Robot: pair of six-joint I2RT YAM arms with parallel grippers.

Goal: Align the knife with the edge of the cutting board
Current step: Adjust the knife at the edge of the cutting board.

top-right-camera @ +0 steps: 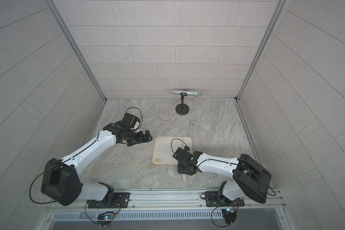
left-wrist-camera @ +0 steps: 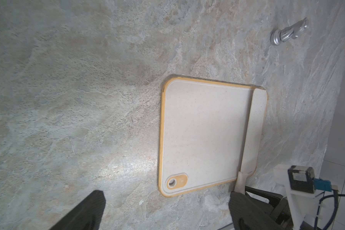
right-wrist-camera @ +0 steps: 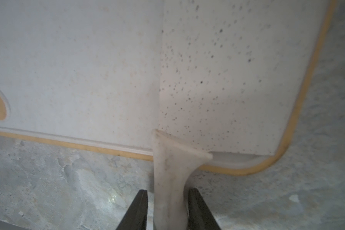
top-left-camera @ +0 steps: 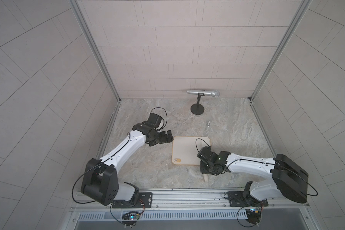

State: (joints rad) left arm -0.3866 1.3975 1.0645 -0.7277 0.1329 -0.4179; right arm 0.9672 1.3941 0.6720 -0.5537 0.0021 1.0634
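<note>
Here: right gripper [right-wrist-camera: 167,194], wrist pitched down at the near edge of the cutting board [top-left-camera: 184,148]. Jaws sit narrowly apart astride the knife [right-wrist-camera: 217,79] handle, unclamped. The blade lies flat along the board's right rim. Left gripper [top-left-camera: 168,137] is spread wide beside the far-left corner. Marble tabletop [top-left-camera: 237,139] lies open to the right.

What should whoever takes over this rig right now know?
Left gripper: open, empty, hovering beside the cutting board.
Right gripper: fingers astride the knife handle; firm grip not certain.
Knife: blade flat on the board along its right edge, handle overhanging the near edge.
Done: blade roughly parallel to that edge.
Left: fine-tune if needed, release, withdraw.
</note>
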